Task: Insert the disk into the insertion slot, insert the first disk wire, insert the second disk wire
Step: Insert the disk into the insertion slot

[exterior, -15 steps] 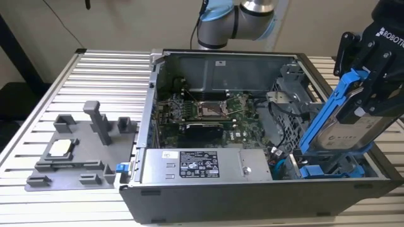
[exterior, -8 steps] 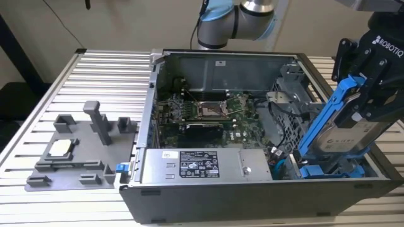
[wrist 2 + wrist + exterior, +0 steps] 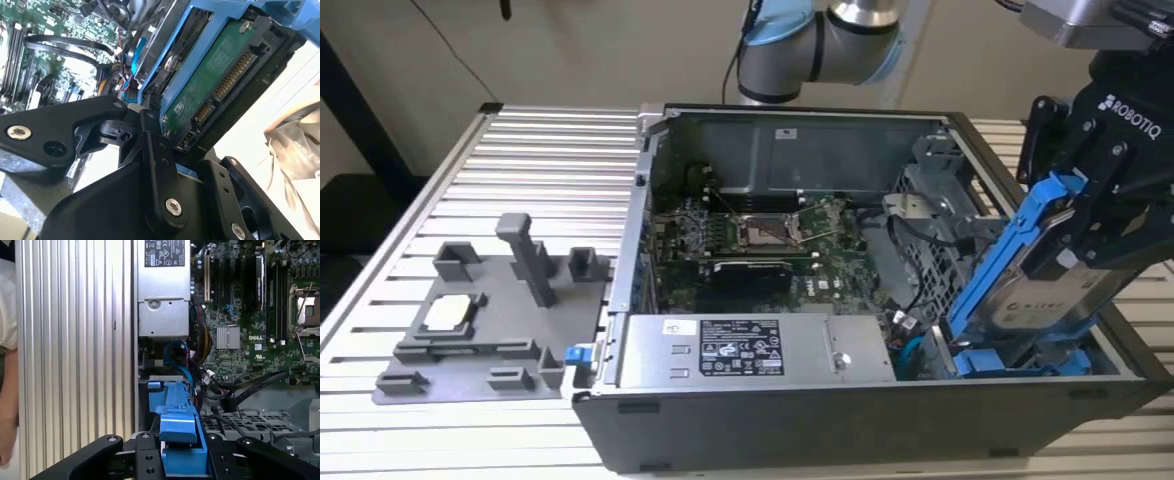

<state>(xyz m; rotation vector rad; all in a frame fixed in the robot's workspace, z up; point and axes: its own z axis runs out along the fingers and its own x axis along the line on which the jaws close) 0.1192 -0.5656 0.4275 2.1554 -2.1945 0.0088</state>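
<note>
1. Hand (image 3: 1087, 250): closed on the disk (image 3: 1034, 300), gripping it by its blue bracket (image 3: 1001, 240). In the first wrist view the bracket's end sits between the fingers (image 3: 145, 457).
2. Disk: steeply tilted. Its lower end is down inside the case (image 3: 854, 430) at the slot (image 3: 1027, 362), and its upper end is raised above the case rim. We cannot tell whether it touches the slot's blue fittings. In the second wrist view its green board (image 3: 215, 85) and connectors lie exposed.
3. Risks, in our judgement:
   - At this tilt the lower edge could catch on the cage and jam.
   - The cables (image 3: 907, 330) just beside the slot could be pinched beneath the disk.
   - The plastic bracket could flex or slip in the grip if the disk is pressed while skewed.
   - The bare board could scrape on sheet metal.
4. Writing: there is white lettering on the hand's housing, a white label on the disk's face, and a printed label on the power-supply box (image 3: 747, 350). We leave all of it unread.
</note>
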